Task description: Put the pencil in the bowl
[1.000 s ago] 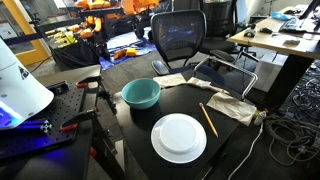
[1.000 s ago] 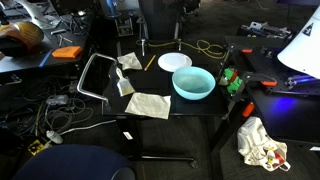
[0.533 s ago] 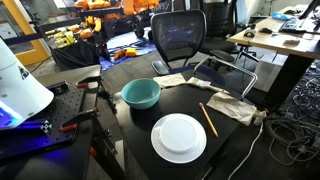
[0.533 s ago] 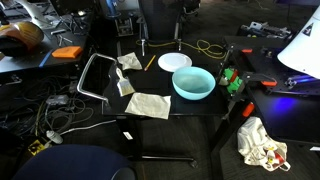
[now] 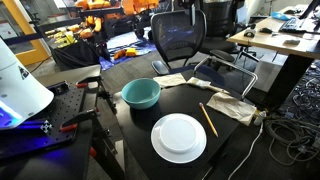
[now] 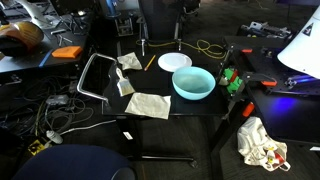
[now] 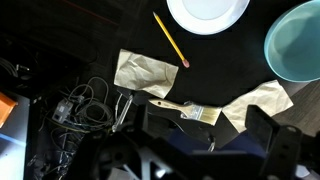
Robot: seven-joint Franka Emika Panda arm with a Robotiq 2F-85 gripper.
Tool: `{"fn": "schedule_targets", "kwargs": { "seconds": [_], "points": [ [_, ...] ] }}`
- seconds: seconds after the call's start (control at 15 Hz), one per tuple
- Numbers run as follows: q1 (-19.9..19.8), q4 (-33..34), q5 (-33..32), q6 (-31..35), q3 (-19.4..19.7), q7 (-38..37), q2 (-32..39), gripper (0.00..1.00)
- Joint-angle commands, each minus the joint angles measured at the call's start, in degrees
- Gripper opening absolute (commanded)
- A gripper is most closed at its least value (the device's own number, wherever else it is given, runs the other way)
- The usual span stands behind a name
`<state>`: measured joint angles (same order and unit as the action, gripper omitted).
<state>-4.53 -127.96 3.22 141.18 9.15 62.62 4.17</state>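
Note:
The orange-yellow pencil [image 5: 208, 119] lies flat on the dark table beside the white plate; it also shows in an exterior view [image 6: 149, 62] and in the wrist view [image 7: 170, 38]. The teal bowl [image 5: 141, 94] stands upright and empty on the table, seen too in an exterior view [image 6: 193, 83] and at the wrist view's right edge [image 7: 295, 45]. My gripper [image 7: 195, 150] shows in the wrist view and near the top of an exterior view, high above the table. Its fingers are wide apart and empty, well away from the pencil.
A white plate [image 5: 178, 137] lies near the table's front edge. Two tan cloths [image 7: 142, 73] [image 7: 258, 103] lie on the table, with a paintbrush [image 7: 185, 109] between them. An office chair [image 5: 180, 40] stands behind the table. Cables [image 7: 90, 105] lie on the floor.

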Motion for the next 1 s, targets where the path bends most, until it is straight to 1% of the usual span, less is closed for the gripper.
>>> {"fn": "schedule_targets", "kwargs": {
  "seconds": [0.0,0.07,0.13,0.27,0.4,0.53,0.73,0.93],
  "points": [
    [-1.34,0.1,-0.24,-0.11,-1.43,-0.24,-0.05,1.0],
    [-1.34,0.13,-0.24,-0.11,-1.45,-0.24,-0.05,1.0],
    [-1.21,0.38,-0.01,1.36,-1.75,1.41,0.76,1.0],
    [-1.27,0.89,-1.37,2.53,-2.24,2.97,2.25,1.0],
    [-1.46,1.36,-3.13,4.28,-2.52,3.68,4.26,1.0],
    [-2.04,1.93,-3.14,6.25,-3.07,5.64,6.9,1.0],
    [-3.28,3.11,-4.25,9.01,-4.0,8.78,11.43,1.0],
    [-5.77,5.18,-2.75,10.97,-6.21,14.23,16.43,1.0]
  ]
}}
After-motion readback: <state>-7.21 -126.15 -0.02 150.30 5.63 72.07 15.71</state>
